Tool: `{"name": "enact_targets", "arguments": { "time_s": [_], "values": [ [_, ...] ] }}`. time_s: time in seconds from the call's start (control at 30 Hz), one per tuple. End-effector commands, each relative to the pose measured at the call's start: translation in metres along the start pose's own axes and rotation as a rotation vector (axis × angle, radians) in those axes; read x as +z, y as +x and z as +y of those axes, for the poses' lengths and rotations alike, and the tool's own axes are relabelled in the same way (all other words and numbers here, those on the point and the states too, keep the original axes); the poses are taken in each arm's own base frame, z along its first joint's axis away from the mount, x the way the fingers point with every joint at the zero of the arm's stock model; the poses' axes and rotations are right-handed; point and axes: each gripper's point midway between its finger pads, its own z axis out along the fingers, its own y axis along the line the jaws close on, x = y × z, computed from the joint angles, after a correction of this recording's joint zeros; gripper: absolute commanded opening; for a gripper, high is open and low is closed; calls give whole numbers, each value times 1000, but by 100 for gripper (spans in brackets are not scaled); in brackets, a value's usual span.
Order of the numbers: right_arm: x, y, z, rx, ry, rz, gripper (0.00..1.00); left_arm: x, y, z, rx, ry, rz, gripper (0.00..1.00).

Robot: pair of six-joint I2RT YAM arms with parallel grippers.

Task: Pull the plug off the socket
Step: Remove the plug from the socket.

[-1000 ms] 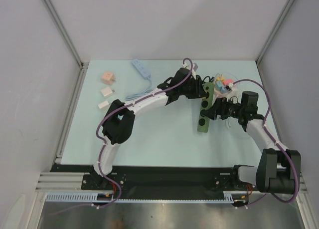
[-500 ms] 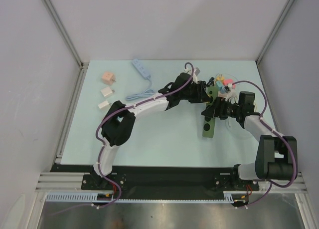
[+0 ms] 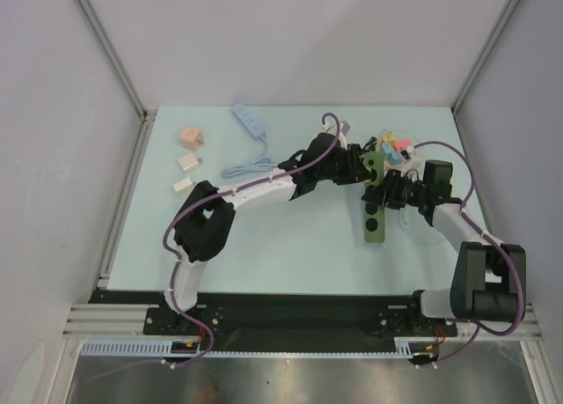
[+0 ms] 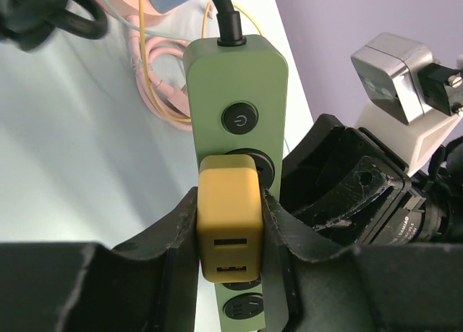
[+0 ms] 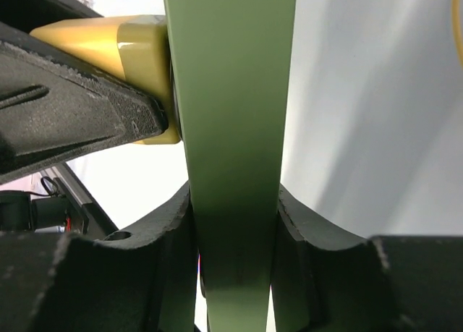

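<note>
The socket is a green power strip (image 3: 376, 221) (image 4: 235, 79) held lengthwise above the table, with a black cord at its far end. A yellow plug (image 4: 228, 216) (image 5: 141, 50) with two USB ports sits in one of its outlets, just below the round power button. My left gripper (image 3: 362, 171) (image 4: 230, 205) is shut on the plug, one finger on each side. My right gripper (image 3: 384, 194) (image 5: 235, 216) is shut across the strip's outlet face and back, just nearer than the plug. In the top view the arms hide the plug.
A tangle of pink and yellow cables with coloured plugs (image 3: 396, 148) lies just behind the strip. A blue power strip (image 3: 249, 120) with its coiled cord, a pink adapter (image 3: 190, 137) and two white adapters (image 3: 187, 162) lie at the back left.
My right gripper has shut on the green strip. The strip has swung straighter and shifted slightly right and nearer, both arms moving with it. The left gripper kept its hold on the plug.
</note>
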Motion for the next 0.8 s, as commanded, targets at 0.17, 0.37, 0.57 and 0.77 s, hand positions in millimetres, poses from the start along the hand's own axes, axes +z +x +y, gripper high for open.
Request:
{"name": "enact_targets", "arguments": {
  "time_s": [0.17, 0.37, 0.57, 0.77],
  "values": [
    [-26, -38, -46, 28, 273, -155, 0, -76, -50, -85, 146, 92, -141, 0],
    [-29, -40, -47, -3, 298, -158, 0, -85, -35, -97, 58, 264, -27, 0],
    [-29, -42, -45, -28, 316, -165, 0, -101, -35, -104, 28, 366, 24, 0],
    [-31, -44, -46, -35, 329, -175, 0, -106, -48, -92, 63, 289, -13, 0]
  ]
}}
